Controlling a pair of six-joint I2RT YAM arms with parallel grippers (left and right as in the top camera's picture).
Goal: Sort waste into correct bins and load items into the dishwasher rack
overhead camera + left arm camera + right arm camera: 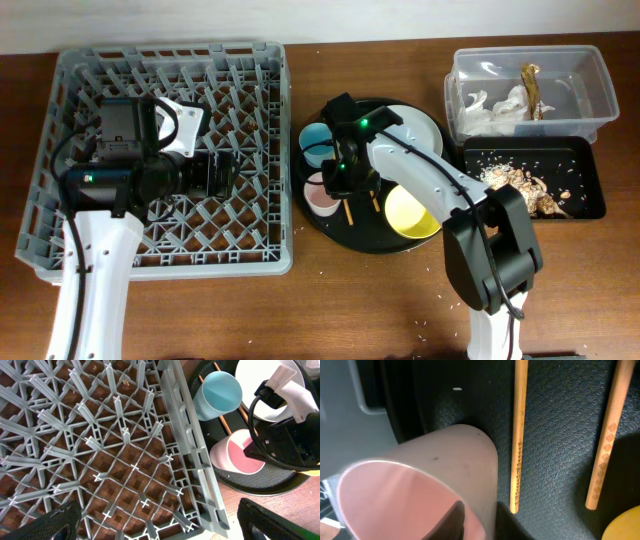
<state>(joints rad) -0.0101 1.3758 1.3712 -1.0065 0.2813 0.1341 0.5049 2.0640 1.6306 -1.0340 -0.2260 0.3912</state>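
Observation:
The pink cup [320,197] stands on the round black tray [370,243]. My right gripper [335,180] is shut on its rim, one finger inside the cup [445,460] and the other outside. The light-blue cup [316,140], two chopsticks [519,435], the yellow bowl [410,212] and the white plate [420,125] are on the same tray. My left gripper [160,525] is open and empty over the right half of the dishwasher rack [170,50]. White napkins [500,108] and a brown stick [533,88] lie in the clear tub [600,90]. Food scraps [530,190] lie in the black rectangular tray [585,150].
The rack's right wall [195,460] stands between my left gripper and the round tray. Rice grains are scattered on the wooden table [400,300] near the front. The two bins sit at the far right edge.

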